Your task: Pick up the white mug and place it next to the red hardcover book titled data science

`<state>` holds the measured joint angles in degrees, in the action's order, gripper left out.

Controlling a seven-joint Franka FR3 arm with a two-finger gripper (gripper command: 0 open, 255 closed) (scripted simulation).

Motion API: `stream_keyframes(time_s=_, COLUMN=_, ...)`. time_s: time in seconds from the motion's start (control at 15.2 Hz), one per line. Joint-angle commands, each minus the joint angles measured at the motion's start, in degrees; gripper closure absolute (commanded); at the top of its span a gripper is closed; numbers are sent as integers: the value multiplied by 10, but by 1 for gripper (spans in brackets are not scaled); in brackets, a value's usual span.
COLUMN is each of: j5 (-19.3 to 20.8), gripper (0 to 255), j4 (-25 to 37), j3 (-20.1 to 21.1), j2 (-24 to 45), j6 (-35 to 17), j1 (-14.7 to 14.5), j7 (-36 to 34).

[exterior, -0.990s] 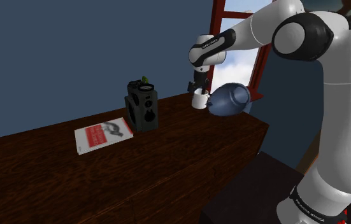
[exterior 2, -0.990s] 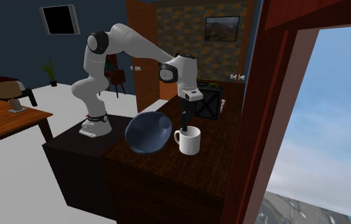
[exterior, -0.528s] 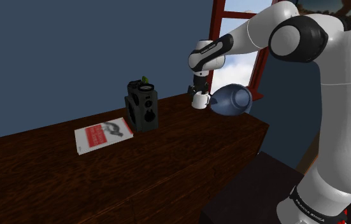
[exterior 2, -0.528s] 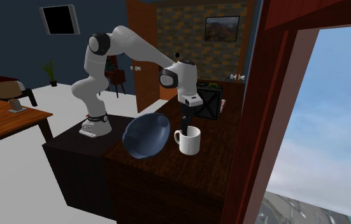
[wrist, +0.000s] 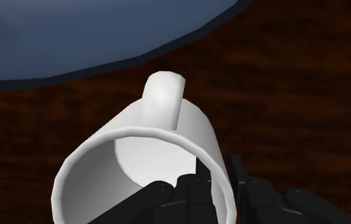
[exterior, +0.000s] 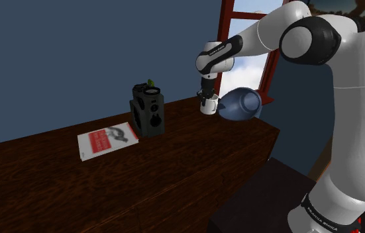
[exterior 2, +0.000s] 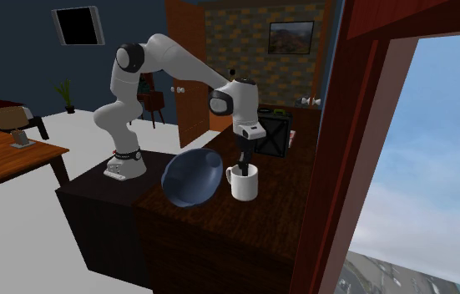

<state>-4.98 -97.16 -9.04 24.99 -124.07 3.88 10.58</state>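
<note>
Dark wood desk [exterior: 174, 175] runs from the shoulder view's left to the window end. Arm [exterior: 307, 40] reaches over that end, wrist pointing down. Blue bowl [exterior: 240, 104] sits tipped on its side there, just beside the mug, maybe touching it. Book [exterior: 106, 140], red & white cover, lies flat well apart twd the shoulder view's left, w/ a black box [exterior: 147, 110] btwn it and the mug. Mug [exterior: 207, 104] is white, roughly upright, handle turned away from the hand, twd the bowl. Jaws are clamped on the mug's wall, one inside the rim and one outside, per the wrist view. Can't tell if the base is off the desk. Progress est.: grasp done, lift at most just starting. Nearly all the carry is left: up, past the box, over to the book, set down beside it, let go. Bowl & box are the things to clear on the way.
</note>
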Motion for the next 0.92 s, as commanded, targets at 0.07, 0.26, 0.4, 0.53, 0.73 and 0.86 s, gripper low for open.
stream_keyframes(time_s=0.07, j5=-1, gripper=255, j4=-1, j3=1, j2=1, j6=1, j1=-1, j7=0)
stream_keyframes(time_s=0.26, j5=-1, gripper=255, j4=-1, j3=1, j2=1, j6=1, j1=0, j7=0)
stream_keyframes(time_s=0.4, j5=0, gripper=255, j4=2, j3=0, j2=-3, j6=7, j1=-1, j7=0)
stream_keyframes(time_s=0.53, j5=2, gripper=255, j4=8, j3=0, j2=-9, j6=20, j1=-1, j7=-1)
stream_keyframes(time_s=0.73, j5=4, gripper=255, j4=19, j3=-1, j2=-18, j6=39, j1=-1, j7=-3)
stream_keyframes(time_s=0.86, j5=5, gripper=255, j4=27, j3=-2, j2=-23, j6=52, j1=-2, j7=-4)
